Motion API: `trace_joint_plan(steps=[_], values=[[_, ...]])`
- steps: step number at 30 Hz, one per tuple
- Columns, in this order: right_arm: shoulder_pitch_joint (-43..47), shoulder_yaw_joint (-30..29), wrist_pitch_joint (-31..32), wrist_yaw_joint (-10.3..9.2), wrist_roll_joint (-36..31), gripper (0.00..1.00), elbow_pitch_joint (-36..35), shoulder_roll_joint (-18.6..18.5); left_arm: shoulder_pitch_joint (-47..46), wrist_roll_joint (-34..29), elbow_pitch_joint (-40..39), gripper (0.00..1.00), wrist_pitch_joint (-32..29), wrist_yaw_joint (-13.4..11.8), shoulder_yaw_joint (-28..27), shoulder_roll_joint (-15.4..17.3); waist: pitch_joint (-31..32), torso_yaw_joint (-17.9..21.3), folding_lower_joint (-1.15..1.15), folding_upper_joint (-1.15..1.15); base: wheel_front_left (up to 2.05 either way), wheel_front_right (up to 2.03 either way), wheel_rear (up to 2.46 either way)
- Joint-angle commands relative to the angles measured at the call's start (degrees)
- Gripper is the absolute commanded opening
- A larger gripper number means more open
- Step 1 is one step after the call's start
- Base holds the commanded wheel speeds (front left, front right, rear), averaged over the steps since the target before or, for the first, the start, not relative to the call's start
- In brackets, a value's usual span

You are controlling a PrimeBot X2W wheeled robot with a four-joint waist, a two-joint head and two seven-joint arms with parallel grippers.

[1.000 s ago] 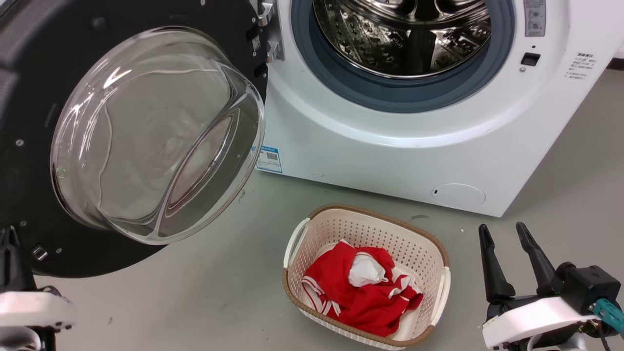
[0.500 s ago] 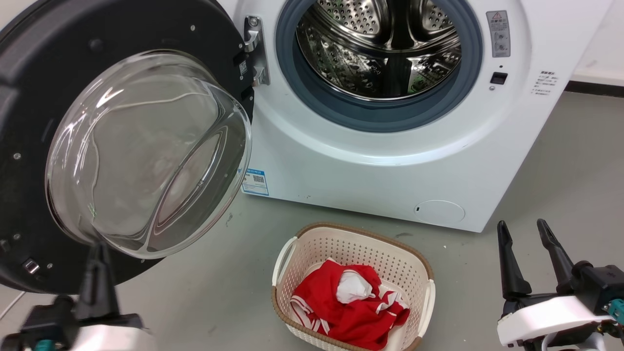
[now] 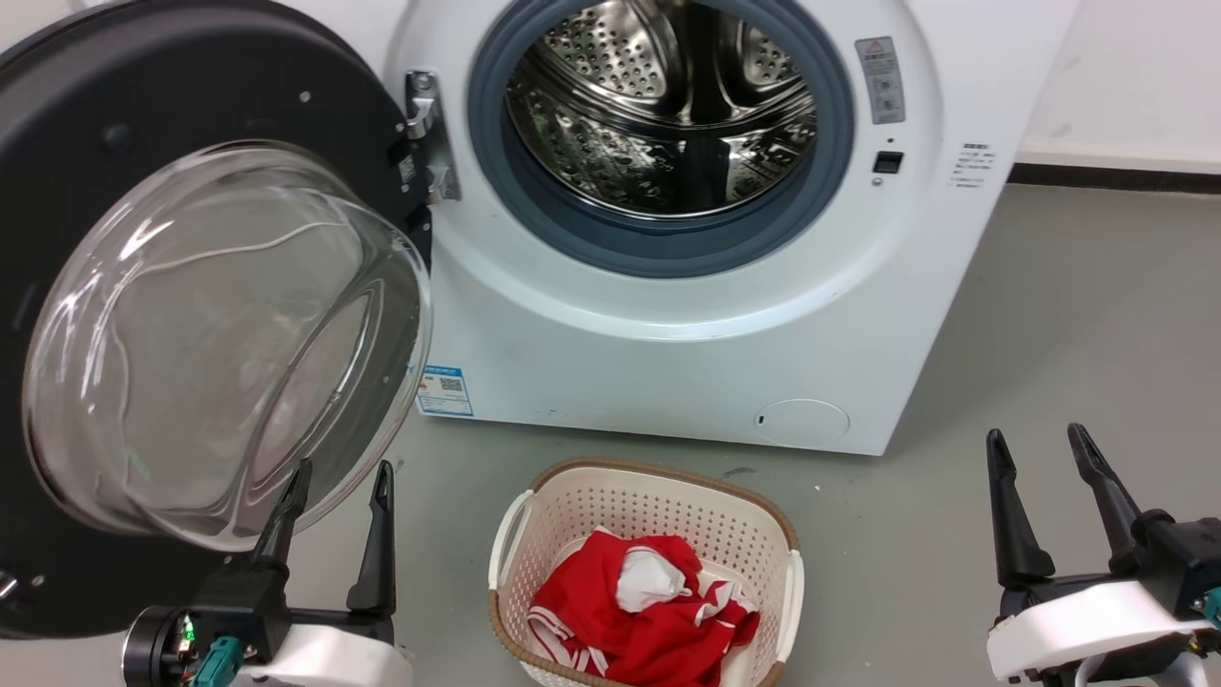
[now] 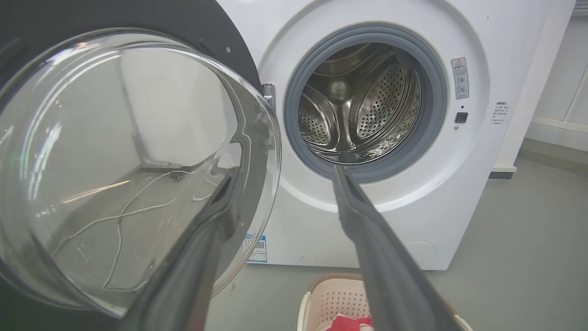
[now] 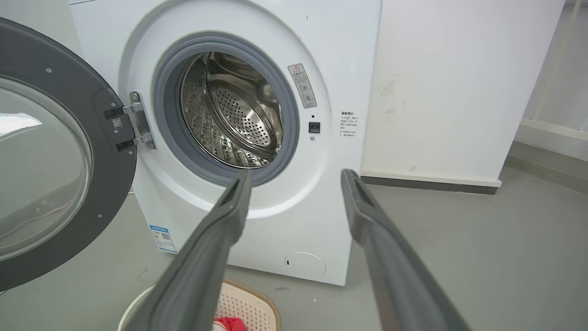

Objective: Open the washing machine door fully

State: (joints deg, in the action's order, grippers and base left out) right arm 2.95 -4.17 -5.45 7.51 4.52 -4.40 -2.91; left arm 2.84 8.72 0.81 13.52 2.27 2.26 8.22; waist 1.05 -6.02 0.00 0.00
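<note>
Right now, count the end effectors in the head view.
2. The left end effector, lower left beside the washing machine door; the right end effector, lower right.

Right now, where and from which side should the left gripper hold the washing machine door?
Probably its black rim, low and far from the hinge, with the left gripper coming from below: the glass bowl bulges too wide for its fingers.

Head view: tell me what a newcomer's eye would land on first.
The big black washing machine door, bulging with clear glass, stands wide open at the left. Next comes the steel drum in the white washing machine at top centre, then the red garment in the cream basket before it.
</note>
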Motion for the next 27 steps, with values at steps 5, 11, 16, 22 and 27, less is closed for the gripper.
trace_joint_plan(steps=[5,11,16,22,27], values=[[1.2,-0.1,0.8,-0.04,-0.2,1.0,0.2,0.1,-2.5,-0.5,1.6,1.0,0.3,-0.2,0.4,0.3,0.1,2.8,0.0,0.0,0.0,0.0,0.0],[1.8,0.0,0.8,-0.04,-0.5,1.0,1.8,0.1,-4.1,-0.3,2.9,1.0,0.7,-0.5,0.5,0.4,-0.2,4.6,0.0,0.0,0.0,0.0,0.0],[1.6,0.2,0.7,-0.04,-0.4,1.0,2.3,0.1,-4.4,0.1,3.3,1.0,1.0,-1.1,0.2,0.2,-0.5,5.3,0.0,0.0,0.0,0.0,0.0],[1.0,0.4,0.6,-0.04,-0.1,1.0,2.3,0.1,-4.5,0.1,4.0,1.0,1.3,-1.2,0.3,0.2,-0.8,5.5,0.0,0.0,0.0,0.0,0.0],[0.7,0.5,0.6,-0.04,0.0,1.0,2.5,0.1,-5.2,0.4,5.0,1.0,1.4,-1.0,0.2,0.4,-1.0,5.5,0.0,0.0,0.0,0.0,0.0]])
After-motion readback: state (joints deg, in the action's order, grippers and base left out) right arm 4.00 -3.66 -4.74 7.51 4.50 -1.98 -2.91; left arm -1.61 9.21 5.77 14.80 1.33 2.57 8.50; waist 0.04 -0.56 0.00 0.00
